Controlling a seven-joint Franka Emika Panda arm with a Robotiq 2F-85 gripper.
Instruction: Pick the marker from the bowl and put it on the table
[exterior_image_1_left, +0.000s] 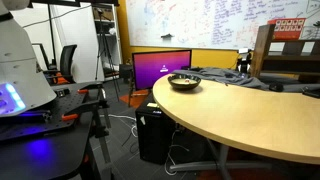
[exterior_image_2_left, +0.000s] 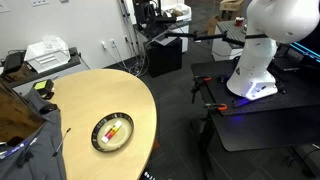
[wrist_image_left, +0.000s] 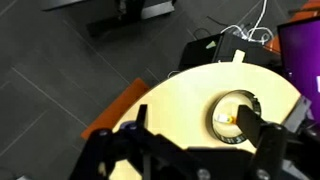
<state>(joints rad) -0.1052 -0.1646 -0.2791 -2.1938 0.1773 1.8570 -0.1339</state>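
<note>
Table (exterior_image_2_left: 90, 95): light tan top, rounded edge; present in all three views.
Bowl (exterior_image_2_left: 97, 135): dark, round, standing on table near the curved edge; side-on in an exterior view (exterior_image_1_left: 184, 85), from above in wrist view (wrist_image_left: 252, 103).
Marker (exterior_image_2_left: 113, 131): small white, red and yellow stick lying inside bowl; clear only from above, a small bit in the side-on exterior view, a blurred spot in wrist view.
End effector (wrist_image_left: 192, 122): shown in wrist view and one exterior view; fingers spread wide, holding nothing, well apart from bowl.
Monitor (exterior_image_1_left: 160, 68): purple screen, behind table.
</note>
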